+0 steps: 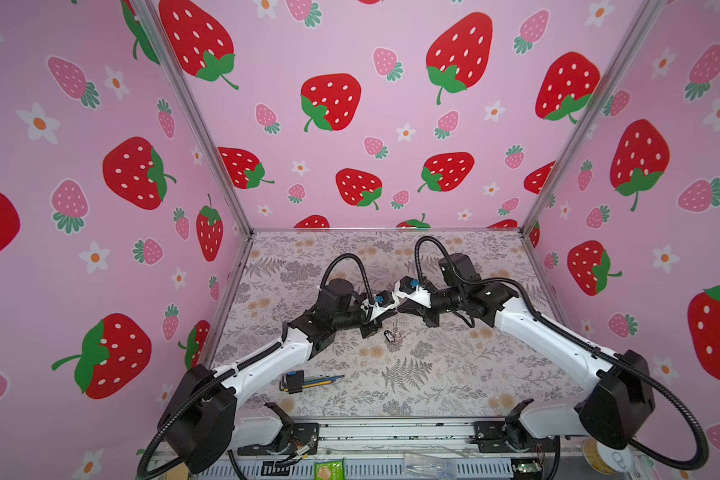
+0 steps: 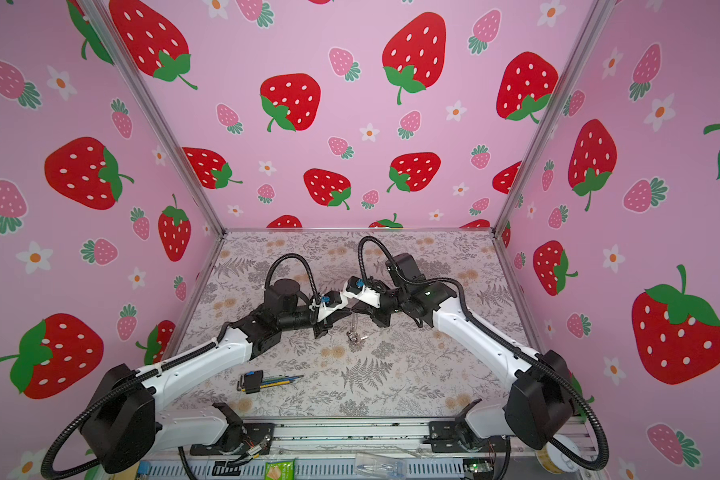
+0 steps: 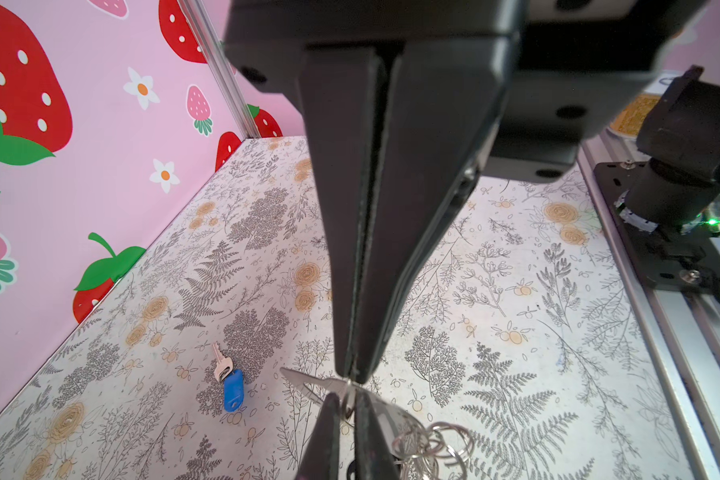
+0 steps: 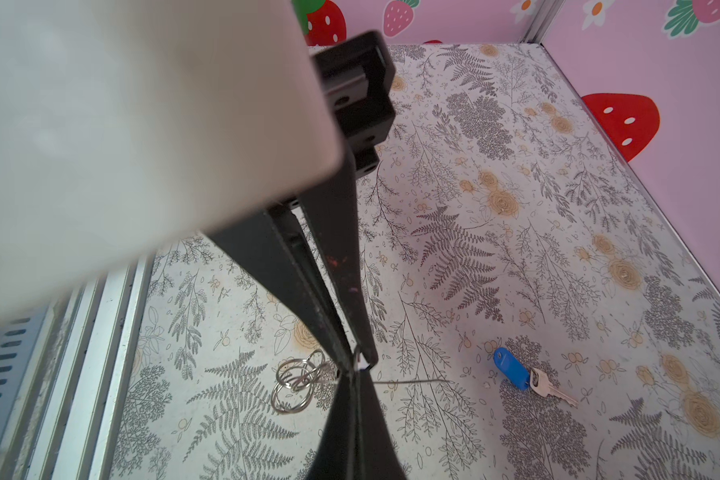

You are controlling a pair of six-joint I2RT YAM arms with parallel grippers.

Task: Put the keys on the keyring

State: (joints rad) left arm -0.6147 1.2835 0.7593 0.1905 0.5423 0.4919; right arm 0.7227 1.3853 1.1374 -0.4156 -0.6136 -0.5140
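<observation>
**Two grippers pinch one ring, second key waiting**

The keyring [image 4: 294, 386], seen here as a bunch of linked silvery metal rings, hangs above the middle of the floral-printed worktop [image 1: 454, 374]. The left gripper [image 3: 350, 376] and right gripper [image 4: 360, 363] are both clamped on one loop, apparently to steady it for threading. A key with a black-rimmed oval white tag [image 1: 388, 335] seems to dangle with it. The silvery key with a blue plastic tag [image 3: 229, 384] lies loose near the middle of the worktop. A black-and-blue hex-key bundle [image 1: 294, 382] sits near the front edge.
</observation>
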